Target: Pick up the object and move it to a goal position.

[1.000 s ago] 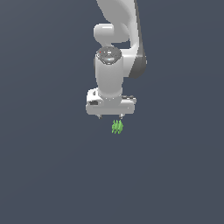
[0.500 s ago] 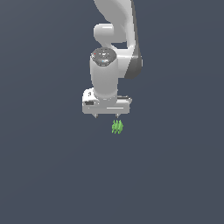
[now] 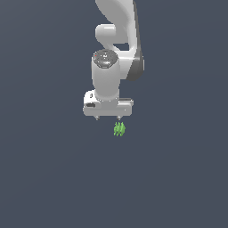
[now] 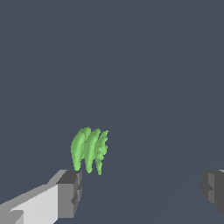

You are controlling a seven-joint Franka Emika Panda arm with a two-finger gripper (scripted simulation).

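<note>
- my claw (image 3: pixel 107 118) is spread wide, gripping nothing; pointing straight down from the white arm (image 3: pixel 116 26).
- in the wrist view the two dark finger pads (image 4: pixel 70 192) sit far apart with bare grey surface between them.
- the green thing (image 3: pixel 119 129) lies on the dark grey worktop (image 3: pixel 49 178), just below my claw's finger tip on the exterior view's right, not between the fingers.
- wrist view: green thing (image 4: pixel 89 149) shows three curved, ridged, pointed lobes side by side, right next to one finger pad; can't tell if it touches.
- other finger pad is well apart from it.
</note>
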